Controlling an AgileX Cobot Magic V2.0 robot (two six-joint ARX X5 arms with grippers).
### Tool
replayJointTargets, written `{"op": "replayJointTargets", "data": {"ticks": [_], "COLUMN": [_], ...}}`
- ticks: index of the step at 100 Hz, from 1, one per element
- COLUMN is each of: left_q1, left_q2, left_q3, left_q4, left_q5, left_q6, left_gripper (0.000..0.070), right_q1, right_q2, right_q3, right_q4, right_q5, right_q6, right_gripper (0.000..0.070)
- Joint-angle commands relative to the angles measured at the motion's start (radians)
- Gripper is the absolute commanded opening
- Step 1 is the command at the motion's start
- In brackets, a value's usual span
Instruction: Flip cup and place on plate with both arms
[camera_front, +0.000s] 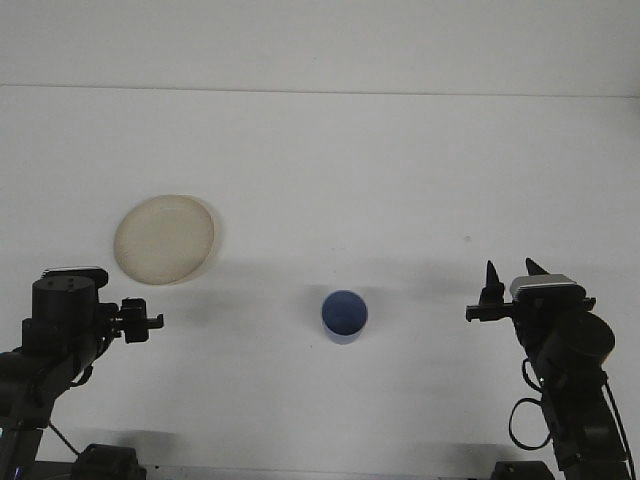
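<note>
Two arms flank our blue cup, open table all round it. Plate far left. Right gripper spread, empty; left gripper empty, its opening unreadable.

I see a blue cup standing near centre, its opening visible, and a round cream plate lying flat far left.

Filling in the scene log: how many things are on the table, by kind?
Cup: 1 (blue)
Plate: 1 (cream)
Total: 2
</note>
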Motion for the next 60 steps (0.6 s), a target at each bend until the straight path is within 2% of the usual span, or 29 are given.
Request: {"op": "replayJointTargets", "data": {"ticks": [1,11,41,60], "left_q1": [0.0,0.0,-0.02,-0.112], "left_q2": [0.005,0.005,0.031,0.129], "left_q3": [0.015,0.015,0.05,0.157], "left_q4": [0.003,-0.002,-0.034,-0.061], "left_q5": [-0.001,0.0,0.003,0.055], "left_q6": [-0.006,-0.002,0.008,-0.02], "left_gripper": [0.0519,0.0541,0.0544,0.0544], "right_q1": [0.002,0.002,0.002,0.002], "right_q2": [0.002,0.002,0.002,0.002], "right_q3": [0.006,0.006,0.006,0.006], "right_q4": [0.009,0.009,0.009,0.009], "right_q5": [0.0,0.0,0.0,0.0], "right_q6": [0.0,0.0,0.0,0.0], "right_gripper": [0.0421,0.0422,0.0421,0.0421]}}
